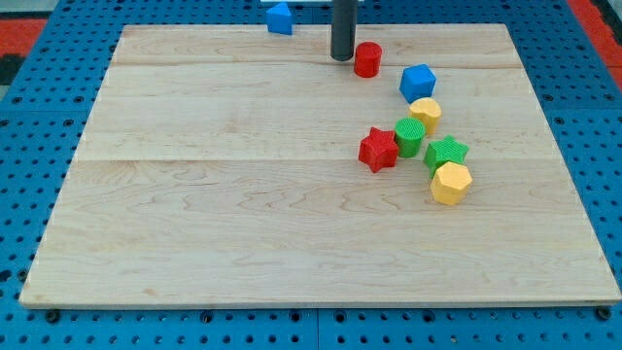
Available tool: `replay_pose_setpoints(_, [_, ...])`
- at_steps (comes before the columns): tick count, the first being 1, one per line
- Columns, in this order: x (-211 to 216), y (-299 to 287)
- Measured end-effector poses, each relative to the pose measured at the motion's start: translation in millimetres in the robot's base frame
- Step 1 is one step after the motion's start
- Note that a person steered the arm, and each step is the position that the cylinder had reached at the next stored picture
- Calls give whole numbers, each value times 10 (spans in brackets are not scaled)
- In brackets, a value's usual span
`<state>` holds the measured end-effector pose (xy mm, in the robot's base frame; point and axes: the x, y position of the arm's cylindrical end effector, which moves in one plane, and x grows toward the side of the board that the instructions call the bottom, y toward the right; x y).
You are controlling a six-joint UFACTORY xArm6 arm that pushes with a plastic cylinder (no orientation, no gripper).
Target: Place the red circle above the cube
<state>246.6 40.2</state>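
The red circle (367, 59), a short red cylinder, stands near the top of the wooden board (194, 214), right of centre. My tip (342, 58) is just to its left, touching or nearly touching it. The blue cube (418, 83) lies lower and to the right of the red circle, a short gap apart.
Below the cube sit a yellow rounded block (426, 113), a green cylinder (409, 137), a red star (378, 149), a green star (446, 153) and a yellow hexagon (451, 183). Another blue block (280, 17) lies at the board's top edge, left of my rod.
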Motion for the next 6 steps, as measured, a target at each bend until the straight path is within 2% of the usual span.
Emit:
replay_pose_setpoints(1, [6, 343])
replay_pose_setpoints(2, [97, 23])
replay_pose_setpoints(3, [467, 45])
replay_pose_setpoints(6, [93, 763])
